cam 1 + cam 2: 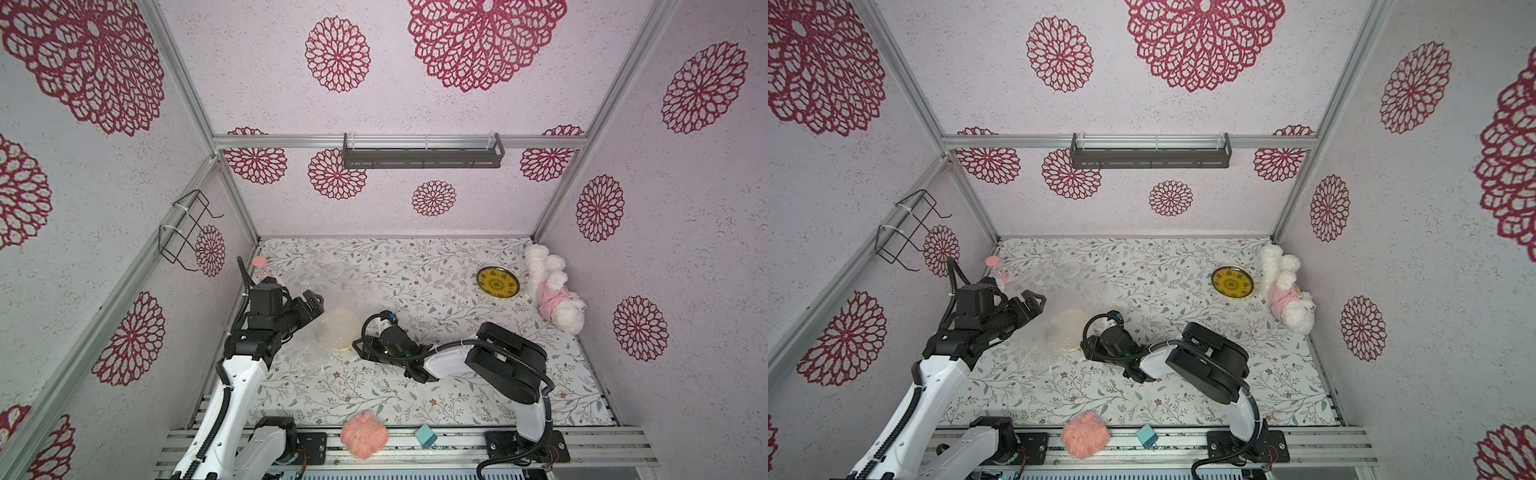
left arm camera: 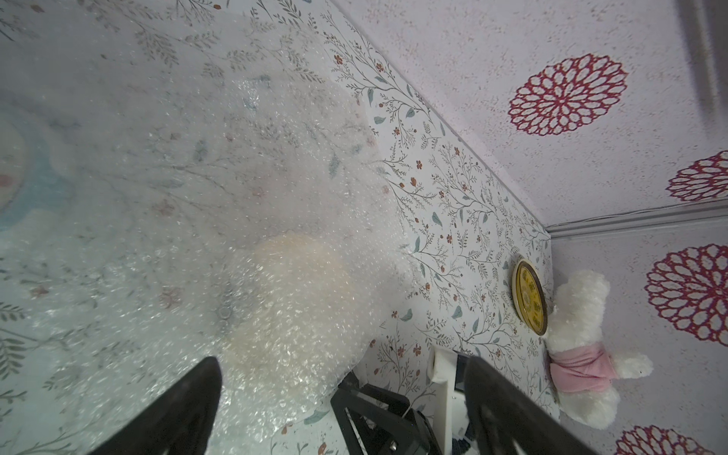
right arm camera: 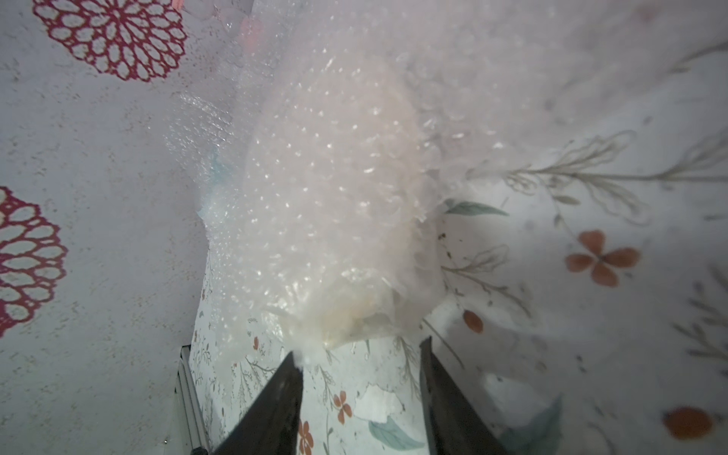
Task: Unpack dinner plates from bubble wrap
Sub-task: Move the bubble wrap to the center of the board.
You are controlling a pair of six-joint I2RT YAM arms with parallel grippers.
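1. A cream plate (image 1: 340,327) lies at 9 o'clock from the middle of the table (image 1: 457,395). It is covered by bubble wrap (image 1: 305,358), which spreads on over the cloth toward 7 o'clock. Through the film the plate shows only as a pale round blur.
2. The right gripper (image 3: 359,350) sits low at the plate's 3 o'clock edge and points toward 9 o'clock. Its jaws stand partly apart, with bare tablecloth showing between them. The crumpled edge of the wrap lies just ahead of the tips and brushes one of them. Nothing is pinched.
3. The left gripper (image 1: 316,304) hovers at about 10 o'clock from the wrapped plate, above the table. Its jaws are wide apart with nothing between them, and they are clear of the film.
4. A loose sheet (image 1: 328,270) of the same wrap lies at 11 o'clock, toward the back corner and near a pink-capped bottle (image 1: 259,262).
5. The yellow plate (image 1: 497,281) lies flat and unwrapped at 2 o'clock. It is just beside a white plush toy (image 1: 552,291) in a pink garment that rests against the side wall.
6. A pink yarn ball (image 1: 364,434) and a small teal box (image 1: 426,436) sit on the front rail at 6 o'clock, near each other and well apart from both plates.
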